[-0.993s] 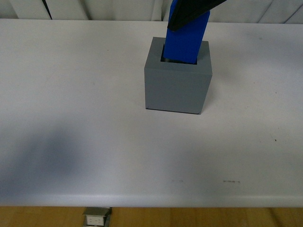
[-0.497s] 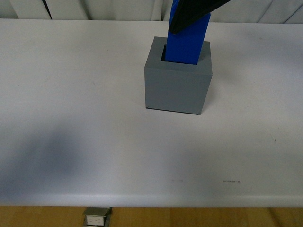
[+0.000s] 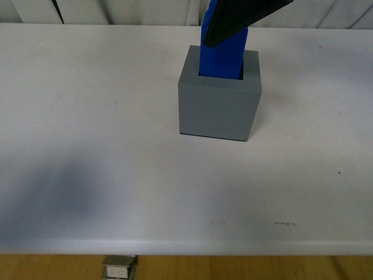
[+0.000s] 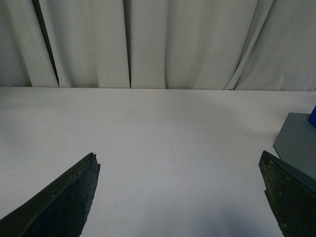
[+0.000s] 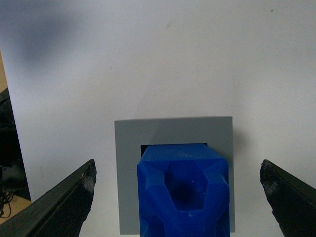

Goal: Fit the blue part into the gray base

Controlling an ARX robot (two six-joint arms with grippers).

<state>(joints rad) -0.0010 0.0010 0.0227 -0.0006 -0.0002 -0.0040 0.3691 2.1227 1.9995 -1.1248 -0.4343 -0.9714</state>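
Observation:
The gray base (image 3: pixel 217 108) stands on the white table (image 3: pixel 105 175), hole upward, with the blue part (image 3: pixel 222 55) standing in the hole and most of its length sticking out. A dark finger (image 3: pixel 242 16) of my right gripper crosses the blue part's top in the front view. From the right wrist view, the blue part (image 5: pixel 183 197) fills the hole of the gray base (image 5: pixel 127 177). My right gripper (image 5: pixel 177 168) is open wide around it, both fingers well clear of its sides. My left gripper (image 4: pixel 177 157) is open over bare table, with the gray base (image 4: pixel 298 140) beside it.
The table's front edge (image 3: pixel 186 252) runs near the bottom of the front view, with a metal socket box (image 3: pixel 119 268) below it. White curtains (image 4: pixel 148 44) hang behind the table's far edge.
The blue part has straightened from a lean to the right and now stands closer to the hole's left side. The right gripper's finger has come slightly down.

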